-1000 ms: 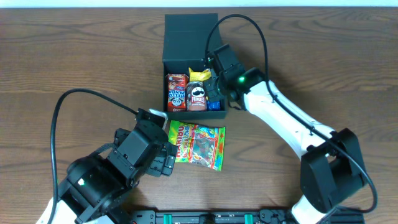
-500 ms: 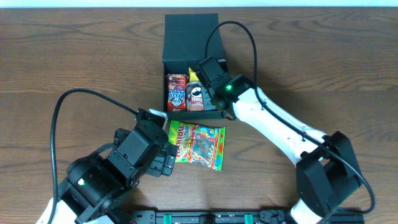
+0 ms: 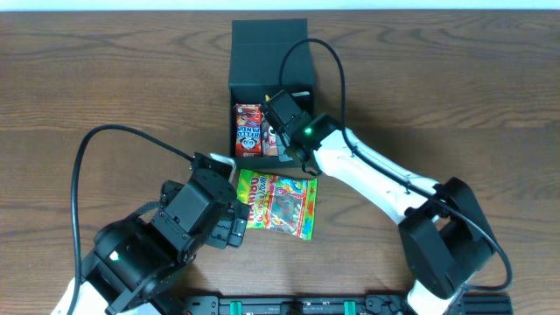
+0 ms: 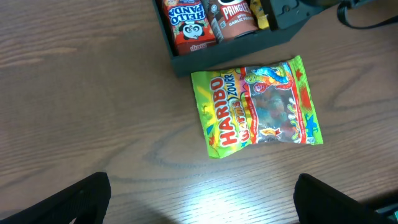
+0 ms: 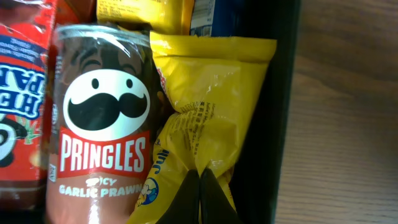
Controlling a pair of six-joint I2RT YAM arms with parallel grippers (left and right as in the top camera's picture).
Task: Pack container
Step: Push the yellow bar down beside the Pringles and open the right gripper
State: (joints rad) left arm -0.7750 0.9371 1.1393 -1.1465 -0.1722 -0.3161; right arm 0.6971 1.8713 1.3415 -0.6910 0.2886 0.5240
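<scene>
Since a second ago my right hand [image 3: 282,131] has sunk slightly over the container [image 3: 262,52], far middle of tabletop [image 3: 105,70]. Clenched empty, tips over yellow packet [image 5: 205,99] beside Pringles can [image 5: 102,124]: nudge gently, no crushing. Left hand [image 4: 205,205] wide, idle.

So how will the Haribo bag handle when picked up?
Haribo bag looks like glossy film, so probably floppy, sagging if pinched at an edge. It lies flat on the table, so it may slide when pushed. Loose gummies inside likely shift.

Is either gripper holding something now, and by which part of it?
Left gripper is open and empty. Right gripper is shut over the yellow packet; whether it pinches a fold cannot be told.
</scene>
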